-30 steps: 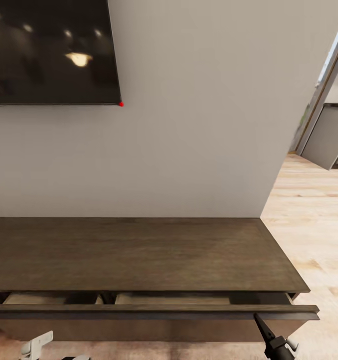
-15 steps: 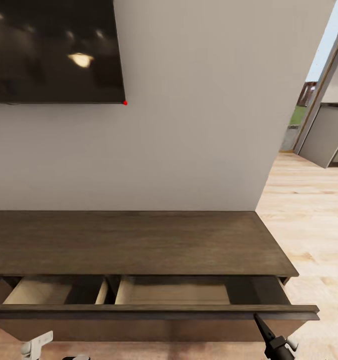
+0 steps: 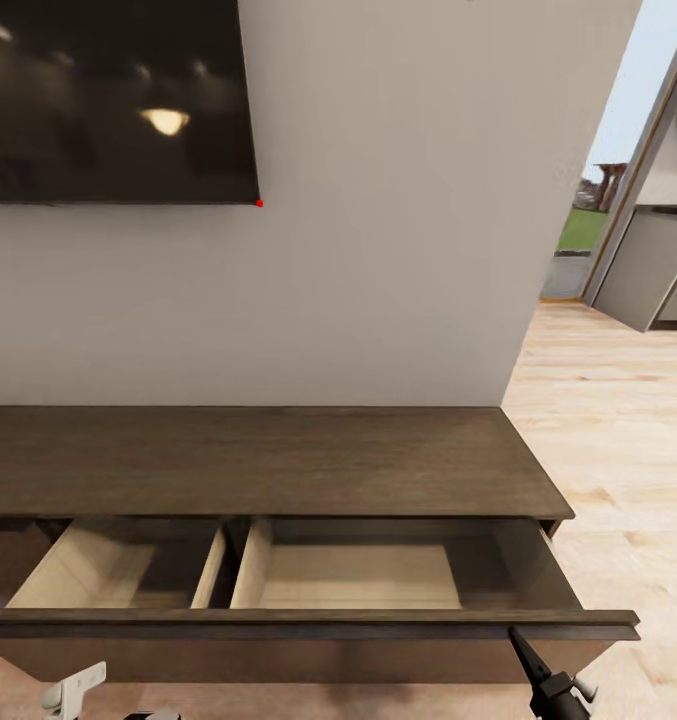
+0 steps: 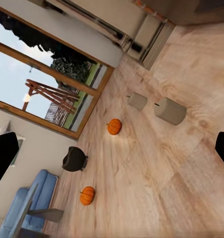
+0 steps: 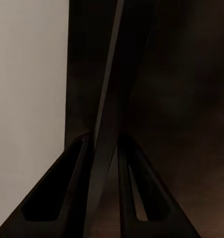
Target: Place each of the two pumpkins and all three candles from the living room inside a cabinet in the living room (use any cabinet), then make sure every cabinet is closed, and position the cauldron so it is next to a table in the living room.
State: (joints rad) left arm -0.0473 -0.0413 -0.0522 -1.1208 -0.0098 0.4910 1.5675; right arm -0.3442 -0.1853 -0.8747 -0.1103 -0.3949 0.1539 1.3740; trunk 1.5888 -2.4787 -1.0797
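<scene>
- Head view: dark brown cabinet (image 3: 268, 460) against the pale wall, under the wall-mounted black TV (image 3: 113, 100). Top drawer (image 3: 308, 625) pulled well out, pale wood interior in two compartments, nothing visible inside either. Right gripper (image 3: 526, 648) at the right end of the drawer front, dark fingertip against the panel's top edge. Part of the left gripper (image 3: 73, 690) low at the frame's lower edge, apart from the drawer; finger state not readable here. Light plank floor (image 3: 618, 430) to the right, leading toward grey kitchen units.
- Left wrist view: looking across the living-room floor. Two orange pumpkins (image 4: 114, 126) and (image 4: 87, 195) on the planks, well apart; black cauldron (image 4: 74, 159) between them and off to one side; two stubby pale candles (image 4: 170, 110) standing upright near each other; third candle not made out. Blue sofa (image 4: 28, 201) at the far corner. Left fingers (image 4: 4, 151) spread wide at the frame's edges, holding nothing.
- Right wrist view: right fingers (image 5: 77, 188) closed on the thin dark drawer edge, one on each side of it.
- Progress, as a judgement: drawer opened, nothing stowed yet; both pumpkins, the candles, closing, and moving the cauldron beside the table all remain.
- Writing: no brand, label or text legible anywhere.
</scene>
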